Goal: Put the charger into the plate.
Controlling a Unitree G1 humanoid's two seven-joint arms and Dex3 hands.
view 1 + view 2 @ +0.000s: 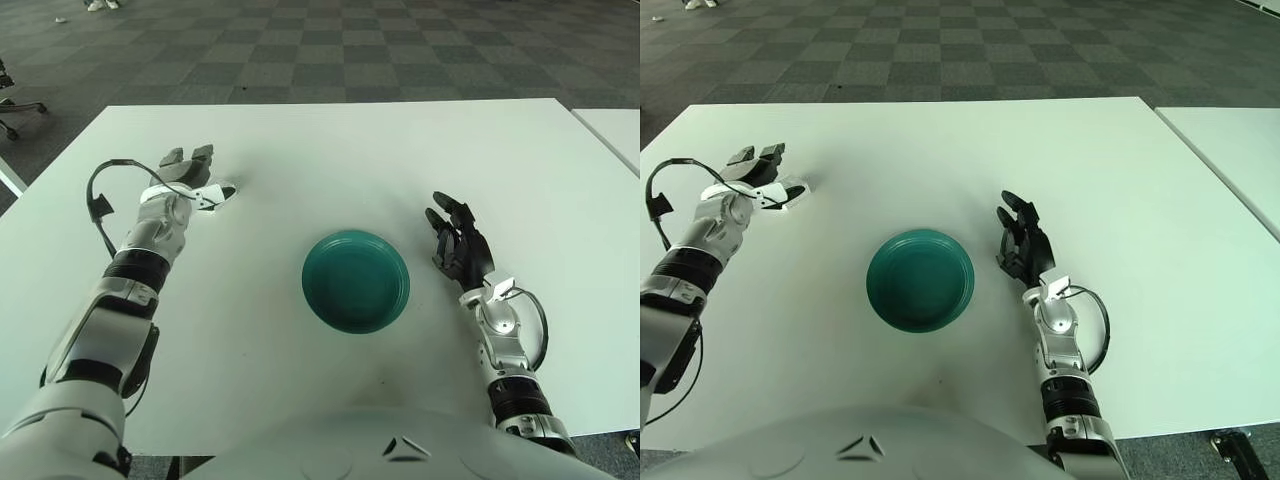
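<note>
A small white charger (pixel 217 192) lies on the white table (pixel 330 150) at the left. My left hand (pixel 190 158) is right at it, its dark fingers spread just beyond and above the charger, holding nothing that I can see. A round teal plate (pixel 355 285) sits empty in the middle of the table, to the right of and nearer than the charger. My right hand (pixel 452 225) shows to the right of the plate, fingers relaxed and open, empty.
A black cable (pixel 98 205) loops off my left wrist. A second white table (pixel 615 130) stands at the far right. A chair base (pixel 15 105) shows at the left edge on the checked carpet.
</note>
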